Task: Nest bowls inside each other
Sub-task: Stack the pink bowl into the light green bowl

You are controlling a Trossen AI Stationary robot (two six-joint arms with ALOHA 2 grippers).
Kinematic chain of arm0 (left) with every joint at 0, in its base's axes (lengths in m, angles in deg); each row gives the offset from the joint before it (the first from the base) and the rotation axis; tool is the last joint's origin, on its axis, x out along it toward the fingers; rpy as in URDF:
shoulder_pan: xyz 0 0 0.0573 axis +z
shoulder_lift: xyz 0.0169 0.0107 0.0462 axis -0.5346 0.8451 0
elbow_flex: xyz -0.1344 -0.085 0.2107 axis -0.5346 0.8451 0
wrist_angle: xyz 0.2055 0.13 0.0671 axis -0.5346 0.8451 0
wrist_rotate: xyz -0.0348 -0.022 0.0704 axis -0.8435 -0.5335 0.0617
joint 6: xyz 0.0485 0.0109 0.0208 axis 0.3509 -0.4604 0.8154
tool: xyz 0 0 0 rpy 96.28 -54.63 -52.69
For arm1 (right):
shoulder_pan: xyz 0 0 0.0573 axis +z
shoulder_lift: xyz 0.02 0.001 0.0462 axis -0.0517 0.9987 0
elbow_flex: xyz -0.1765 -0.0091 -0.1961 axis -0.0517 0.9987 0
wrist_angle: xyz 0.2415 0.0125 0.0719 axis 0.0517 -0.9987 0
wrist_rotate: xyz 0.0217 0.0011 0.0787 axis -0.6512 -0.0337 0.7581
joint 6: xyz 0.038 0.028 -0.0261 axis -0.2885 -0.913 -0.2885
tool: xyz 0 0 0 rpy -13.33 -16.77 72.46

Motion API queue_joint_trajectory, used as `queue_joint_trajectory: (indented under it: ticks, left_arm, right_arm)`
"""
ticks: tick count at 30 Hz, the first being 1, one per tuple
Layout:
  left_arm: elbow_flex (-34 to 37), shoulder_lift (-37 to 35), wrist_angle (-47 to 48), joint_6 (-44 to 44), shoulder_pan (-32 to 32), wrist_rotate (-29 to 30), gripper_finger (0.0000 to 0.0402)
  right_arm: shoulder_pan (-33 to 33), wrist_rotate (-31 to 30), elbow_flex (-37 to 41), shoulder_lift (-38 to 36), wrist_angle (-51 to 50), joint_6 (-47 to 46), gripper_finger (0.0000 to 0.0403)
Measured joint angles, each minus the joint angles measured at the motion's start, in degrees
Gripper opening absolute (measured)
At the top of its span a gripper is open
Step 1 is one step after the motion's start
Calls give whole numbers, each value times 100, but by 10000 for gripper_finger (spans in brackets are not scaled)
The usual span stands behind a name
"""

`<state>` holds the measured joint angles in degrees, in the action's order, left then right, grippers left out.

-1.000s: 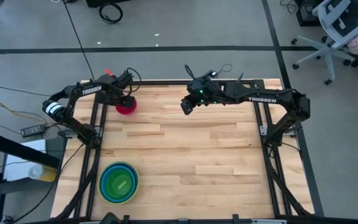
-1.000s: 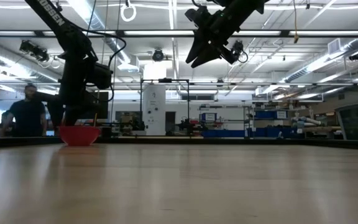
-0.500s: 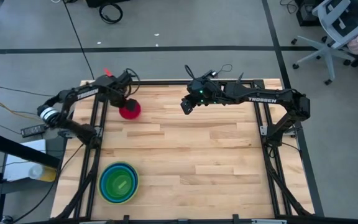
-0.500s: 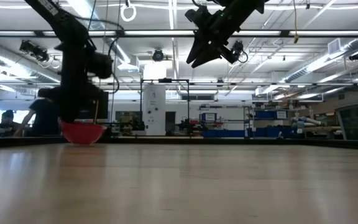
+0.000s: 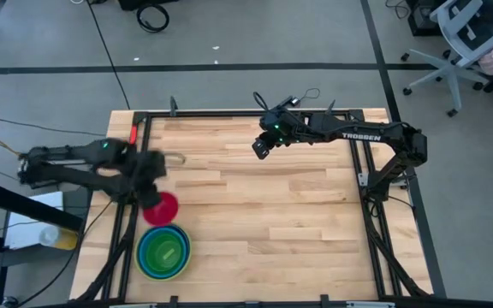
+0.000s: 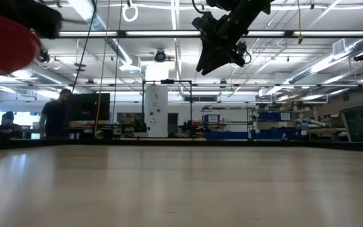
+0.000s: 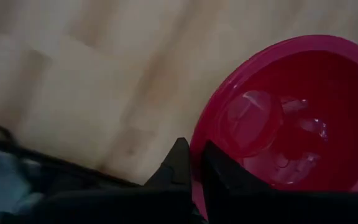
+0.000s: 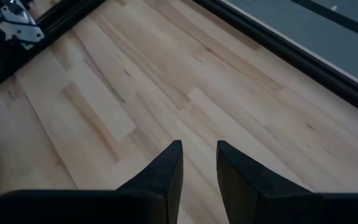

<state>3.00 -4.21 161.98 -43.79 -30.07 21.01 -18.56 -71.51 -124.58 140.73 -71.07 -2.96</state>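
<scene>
**Red bowl on its way to the stack**

Since a second ago the left arm has swung from the far-left corner of the table to the near-left, and the magenta-red bowl (image 5: 162, 208) has come with it, off the wood. Left gripper (image 5: 151, 198) has its fingers pinched on the bowl's rim, one inside and one outside in the wrist view. Bowl hangs just beyond the nested stack (image 5: 163, 251), lime-green outermost, small green bowl (image 5: 166, 252) innermost and open. It is not yet over it.

Right gripper (image 5: 261, 146) waits high over the far middle of the table (image 5: 272, 214), fingers parted, holding nothing.

Judgement on doing this well:
- Centre the red bowl over the small green one before lowering; a rim pinch leaves it free to tilt.
- Keep it level and lower slowly, so the edge does not catch on the stack.
- Let go only once it sits low inside.
- Mind the gripper fingers against the outer rims.
</scene>
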Motion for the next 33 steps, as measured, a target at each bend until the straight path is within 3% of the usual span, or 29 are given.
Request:
queue_joint_trajectory:
  ticks: [3,6,9,12,22,28,33]
  left_arm:
    - [0,-126,-386,-909,-1422,308,10]
    - [1,66,-1134,-1178,-2632,656,10]
    - [0,473,-1676,-1153,-3527,833,10]
    - [1,993,-1559,-1334,-4065,1039,13]
    - [2,1977,-1839,-1796,-4333,1306,51]
    - [2,1920,-2129,-2055,-4333,1305,147]
    - [-171,1466,-1916,-2156,-4144,1323,228]
  right_arm:
    - [-43,-12,0,0,12,2,103]
    - [-130,-9,0,-1,1,3,103]
    - [-210,-12,0,0,-16,2,103]
    - [-267,-12,0,0,-13,2,103]
    - [-388,140,0,-2,-4,0,103]
    - [-389,442,0,-21,-101,0,103]
    - [-274,792,4,-316,-96,2,103]
